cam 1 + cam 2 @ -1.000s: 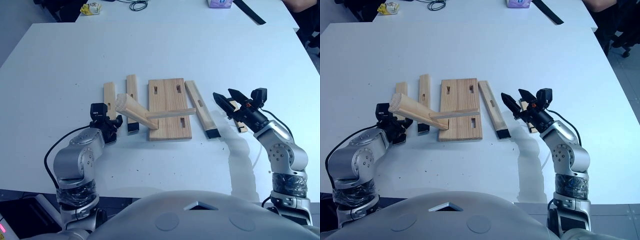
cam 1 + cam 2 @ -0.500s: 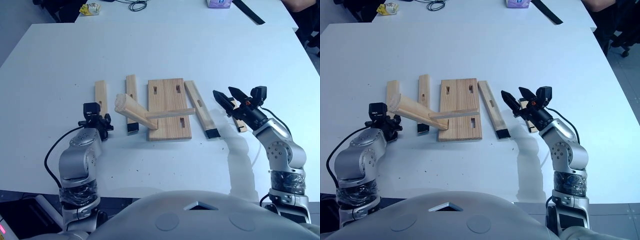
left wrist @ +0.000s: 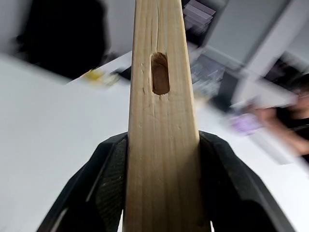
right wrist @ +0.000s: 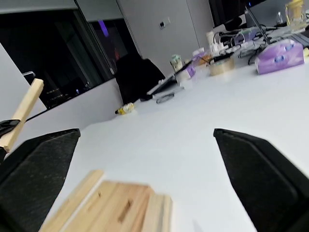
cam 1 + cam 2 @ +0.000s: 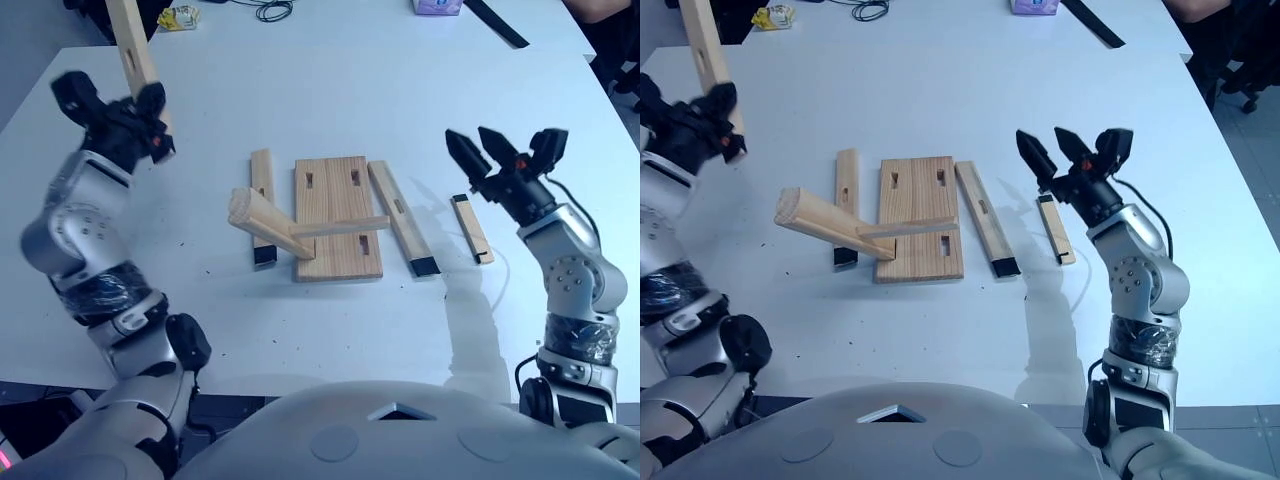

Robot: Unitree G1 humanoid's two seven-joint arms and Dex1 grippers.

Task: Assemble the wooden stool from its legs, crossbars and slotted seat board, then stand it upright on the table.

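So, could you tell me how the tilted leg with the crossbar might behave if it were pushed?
The leg looks like stiff solid wood, so it should hardly bend. It stands at a tilt in a slot, its crossbar held above the board, so a push would probably rock or topple it.

The slotted seat board (image 5: 338, 215) lies flat, with a leg standing in one slot, its joined crossbar (image 5: 345, 226) jutting out above the board. A slotted leg (image 5: 137, 60) is held upright, high at far left.

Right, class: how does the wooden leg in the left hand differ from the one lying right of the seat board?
The pale wooden leg clamped in the left hand is aloft, near upright; the black-tipped wooden leg beside the wooden seat board lies flat, ungripped. Both are slotted.
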